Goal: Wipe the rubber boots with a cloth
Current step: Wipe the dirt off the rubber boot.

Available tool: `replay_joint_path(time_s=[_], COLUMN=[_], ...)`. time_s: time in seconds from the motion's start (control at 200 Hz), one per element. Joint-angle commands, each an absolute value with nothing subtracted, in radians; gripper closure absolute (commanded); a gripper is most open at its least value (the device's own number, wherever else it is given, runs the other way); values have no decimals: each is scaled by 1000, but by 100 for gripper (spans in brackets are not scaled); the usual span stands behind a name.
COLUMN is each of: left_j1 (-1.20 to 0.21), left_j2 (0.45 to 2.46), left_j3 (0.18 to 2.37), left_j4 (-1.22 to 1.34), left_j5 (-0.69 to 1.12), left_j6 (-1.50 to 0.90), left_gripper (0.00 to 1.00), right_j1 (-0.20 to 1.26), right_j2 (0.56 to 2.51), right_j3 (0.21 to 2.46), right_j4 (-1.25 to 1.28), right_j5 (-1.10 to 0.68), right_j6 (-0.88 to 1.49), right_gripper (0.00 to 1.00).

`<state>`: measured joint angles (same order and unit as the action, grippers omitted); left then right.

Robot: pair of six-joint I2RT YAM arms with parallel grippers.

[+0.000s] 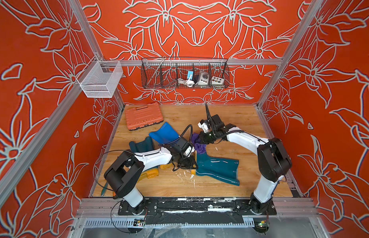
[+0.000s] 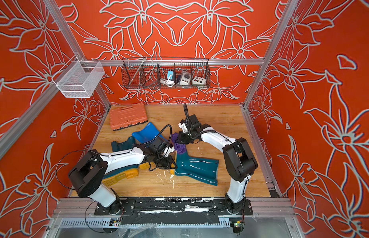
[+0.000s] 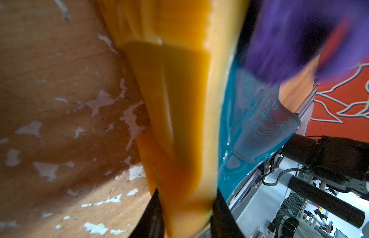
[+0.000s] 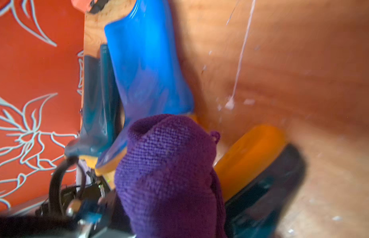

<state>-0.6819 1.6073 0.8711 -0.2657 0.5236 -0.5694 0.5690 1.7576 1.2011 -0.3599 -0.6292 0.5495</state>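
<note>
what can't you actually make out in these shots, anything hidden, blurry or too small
- Right gripper fingertips: buried in the purple cloth in the right wrist view, dark and tiny in both top views.
- Whether the cloth touches the teal boot: the left wrist view is motion-blurred there.
- Second teal boot: its middle is hidden under the left arm in both top views.
- Items in the wire basket: too small to identify.

Centre: teal boot (image 1: 216, 169) on side, yellow sole leftward. Left of it: second teal boot (image 1: 141, 145), blue boot (image 1: 165, 133), lying overlapped. Bunched purple cloth (image 1: 199, 144) seemingly touches first boot's toe.
</note>
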Motion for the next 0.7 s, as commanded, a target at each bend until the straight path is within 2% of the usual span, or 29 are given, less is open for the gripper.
replay_joint_path(time_s=[0.0,0.43,0.525,0.696], left_j1=[-663,-664,-664,-659], left_j2=[1602,1586,1591,1600], left_j3=[885,902,909,902], left_j4=[-218,-253,-258,-240], left_j5=[516,509,505,512], left_j6=[-574,-557,-558,-566], left_gripper=[100,100,100,100], right_j1=[600,480,515,598], right_j2=[1747,1920,1867,1713], right_j3=[1071,1424,1356,1104], right_j4=[-448,-646,-620,-506], right_j5=[-620,-600,-598,-591], right_j6=[616,458,468,559], right_gripper=[100,100,100,100])
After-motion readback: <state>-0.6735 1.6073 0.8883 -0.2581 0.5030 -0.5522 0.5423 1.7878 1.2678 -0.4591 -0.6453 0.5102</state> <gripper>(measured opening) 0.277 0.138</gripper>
